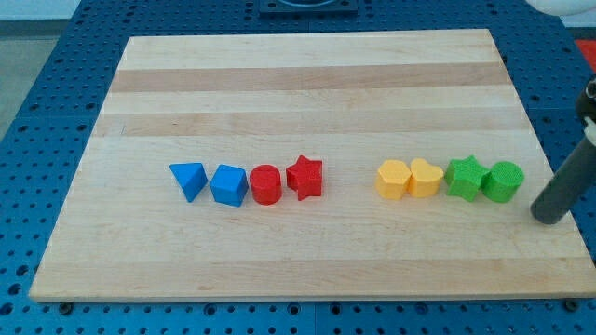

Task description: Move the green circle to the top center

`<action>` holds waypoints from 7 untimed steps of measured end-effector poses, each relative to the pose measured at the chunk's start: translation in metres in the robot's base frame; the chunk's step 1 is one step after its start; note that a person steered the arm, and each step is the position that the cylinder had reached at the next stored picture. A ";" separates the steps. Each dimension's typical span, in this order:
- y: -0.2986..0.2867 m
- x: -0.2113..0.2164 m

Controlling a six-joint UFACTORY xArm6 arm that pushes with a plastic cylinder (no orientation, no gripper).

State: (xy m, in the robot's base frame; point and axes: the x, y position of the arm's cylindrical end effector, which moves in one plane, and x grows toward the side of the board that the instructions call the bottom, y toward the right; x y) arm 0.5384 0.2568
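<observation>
Green circle [503, 180] sits at the right end of the block row on the table [307, 93]. Touching its left: green star [465, 177], then two yellow blocks [408, 178]. My tip [548, 216], a bare rod grasping nothing, stands just right of the circle.

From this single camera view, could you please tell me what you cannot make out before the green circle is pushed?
- The rod's upper part: cut off by the view's right edge; my tip shows, right of the green circle.
- Any gap between the green circle and the green star: too small to tell.
- The blocks' far sides: hidden by the blocks themselves.
</observation>
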 end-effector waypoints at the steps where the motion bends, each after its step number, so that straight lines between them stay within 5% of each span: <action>1: -0.037 0.000; 2: -0.041 -0.004; 4: -0.070 -0.171; 6: -0.085 -0.178; 7: -0.005 -0.185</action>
State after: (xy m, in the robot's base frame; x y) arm 0.3536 0.2515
